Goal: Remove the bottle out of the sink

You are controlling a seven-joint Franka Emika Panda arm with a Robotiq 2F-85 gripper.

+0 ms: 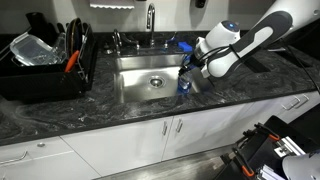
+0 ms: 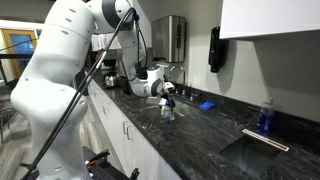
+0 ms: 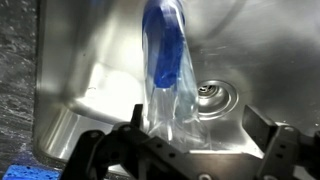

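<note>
Along the sink rim: the sink (image 1: 135, 90) is a steel basin set into the dark marbled countertop (image 1: 60, 115). Its walls rise on every side of the bottle.
Open room: the steel floor shows on both sides of the bottle in the wrist view, with the round drain (image 3: 212, 95) just beside it.
Nearby obstacles: the faucet (image 1: 150, 18) stands behind the back rim. The black dish rack (image 1: 40, 72) sits on the counter, well apart from the arm and past the far end of the basin.
Bottle location: the bottle (image 3: 168, 75) is inside the basin, near the end wall on the arm's side. It stands upright.
Bottle orientation to camera: the clear part lies nearest the wrist, and the blue part points away into the basin.
Gripper state: the gripper (image 3: 185, 148) is spread wide, with its fingers (image 3: 280, 145) far out at either side.
Bottle relative to gripper: the bottle sits between the fingers, much nearer the left one, with a clear gap only on the right and no contact visible.
Gripper height: in an exterior view the gripper hangs at rim level, directly over the bottle.
</note>
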